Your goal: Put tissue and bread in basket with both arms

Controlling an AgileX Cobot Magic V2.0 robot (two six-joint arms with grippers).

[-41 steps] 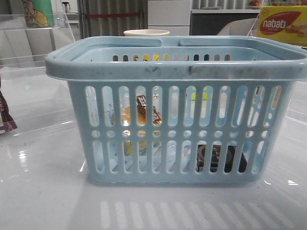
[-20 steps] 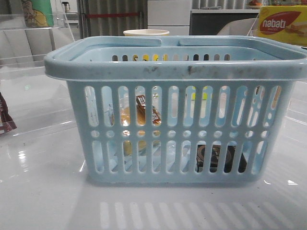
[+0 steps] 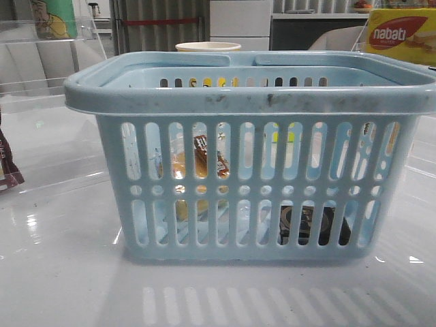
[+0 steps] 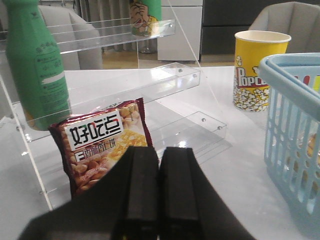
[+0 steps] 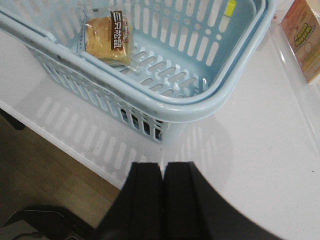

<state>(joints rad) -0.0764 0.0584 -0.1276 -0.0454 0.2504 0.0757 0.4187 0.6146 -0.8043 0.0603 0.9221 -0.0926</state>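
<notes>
The light-blue basket (image 3: pixel 252 102) stands in the middle of the table and fills the front view. The bread (image 3: pixel 201 162) shows through its slots on the left side; in the right wrist view the wrapped bread (image 5: pixel 107 37) leans against the basket's (image 5: pixel 215 102) inner wall. The dark tissue pack (image 3: pixel 310 225) lies on the basket floor at the right. My left gripper (image 4: pixel 159 152) is shut and empty, beside the basket (image 4: pixel 292 125), in front of a snack packet. My right gripper (image 5: pixel 162 167) is shut and empty, above the table outside the basket's corner.
A maroon snack packet (image 4: pixel 102 145) leans by a green bottle (image 4: pixel 37 65) on a clear acrylic shelf (image 4: pixel 165 75). A yellow popcorn cup (image 4: pixel 260 70) stands behind the basket. A yellow-red nabati box (image 3: pixel 402 34) is at the back right. The table's front edge (image 5: pixel 65 145) is near the right gripper.
The view shifted very slightly; the basket and its contents stay put. No gripper shows in the front view in any frame.
</notes>
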